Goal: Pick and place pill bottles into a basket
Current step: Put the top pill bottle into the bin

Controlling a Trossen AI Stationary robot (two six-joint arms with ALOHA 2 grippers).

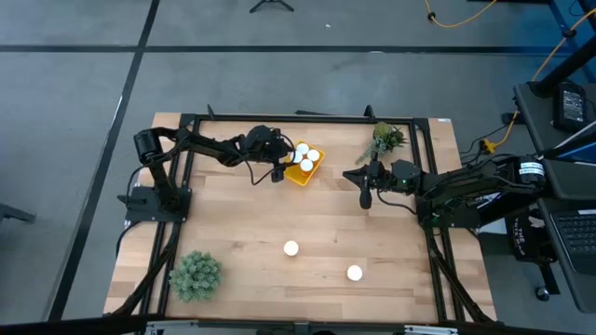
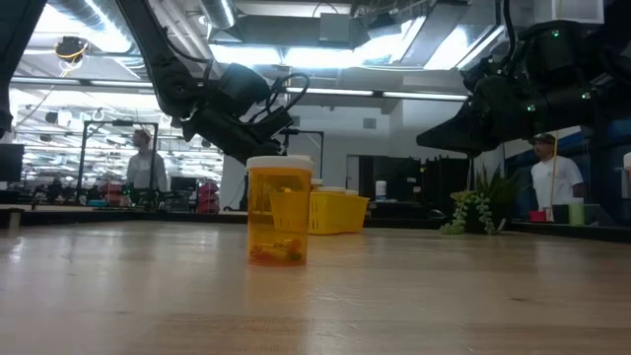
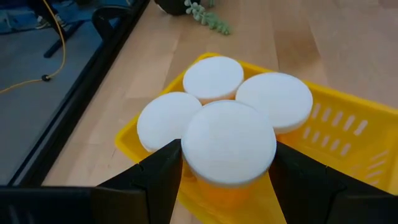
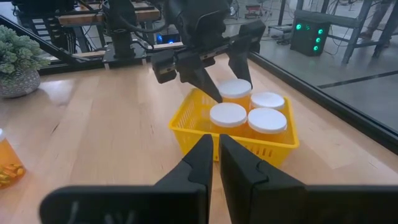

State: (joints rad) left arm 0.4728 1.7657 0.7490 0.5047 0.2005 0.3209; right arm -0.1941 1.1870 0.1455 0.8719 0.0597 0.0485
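The yellow basket [image 1: 300, 173] stands at the table's far middle with three white-capped orange pill bottles [image 3: 213, 78] upright in it. My left gripper [image 1: 278, 174] is at the basket's left end, shut on a fourth bottle [image 3: 229, 142] inside the basket's walls. Two more bottles stand on the table nearer the front, one [image 1: 291, 248] in the middle and one [image 1: 355, 273] to its right. My right gripper [image 1: 365, 197] hovers shut and empty to the right of the basket. My left gripper pinches the fourth bottle between its two fingers [image 3: 163, 171], at opposite sides of its white cap [image 3: 189, 163]. The fingers slant down from the table's left. The bottle is upright among the other three; whether its bottom rests on the basket floor I cannot tell.
A potted green plant [image 1: 386, 140] stands at the far right, just behind my right arm. Another plant [image 1: 195, 275] stands at the near left. A dark frame [image 1: 307, 118] runs round the table. Bare wood lies between the basket and the two loose bottles.
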